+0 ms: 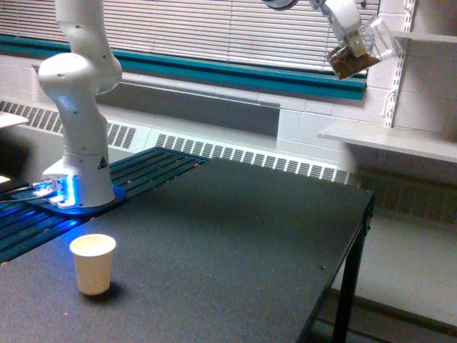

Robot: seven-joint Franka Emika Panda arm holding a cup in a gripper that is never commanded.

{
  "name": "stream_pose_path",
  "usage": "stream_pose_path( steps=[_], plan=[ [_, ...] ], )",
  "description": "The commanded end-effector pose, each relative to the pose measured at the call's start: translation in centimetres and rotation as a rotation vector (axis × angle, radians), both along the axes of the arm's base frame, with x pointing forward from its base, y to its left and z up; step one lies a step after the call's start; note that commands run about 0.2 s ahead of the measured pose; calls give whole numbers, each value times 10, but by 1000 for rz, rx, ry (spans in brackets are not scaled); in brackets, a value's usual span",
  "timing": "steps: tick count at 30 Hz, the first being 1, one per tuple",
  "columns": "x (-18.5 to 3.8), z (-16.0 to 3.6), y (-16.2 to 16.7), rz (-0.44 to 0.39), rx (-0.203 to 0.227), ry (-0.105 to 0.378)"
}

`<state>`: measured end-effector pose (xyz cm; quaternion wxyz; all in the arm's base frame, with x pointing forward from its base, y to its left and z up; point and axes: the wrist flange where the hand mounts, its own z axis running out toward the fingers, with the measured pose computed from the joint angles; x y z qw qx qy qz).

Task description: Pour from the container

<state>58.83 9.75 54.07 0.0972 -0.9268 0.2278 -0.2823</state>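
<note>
The container (360,51) is a clear cup with brown bits gathered at its lower end. It hangs high at the exterior view's upper right, tilted on its side, far above the table. My gripper (345,20) is shut on the container from above and to the left. A small off-white paper cup (93,263) stands upright on the dark table (235,243) near the exterior view's lower left, far from the container.
The arm's white base (80,143) stands at the table's left on a blue-lit mount. White shelves (400,139) line the wall on the right. The table's right edge drops off near its black leg (345,300).
</note>
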Motion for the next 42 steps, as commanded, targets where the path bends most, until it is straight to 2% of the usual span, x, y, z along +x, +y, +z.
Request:
stream_pose_path(
  steps=[1, 8, 10, 24, 32, 40, 42],
  plan=[
    [-1, -1, 9, 16, -10, -10],
    [-4, -8, -8, 8, -37, -10],
    [-6, -11, -13, 17, -33, -7],
    [-27, -38, -102, -52, -110, -14],
    [-56, -60, -151, -85, -121, 5],
    [-98, -82, -214, -119, -182, 29],
    [-109, -89, -223, -129, -181, 42]
  ],
)
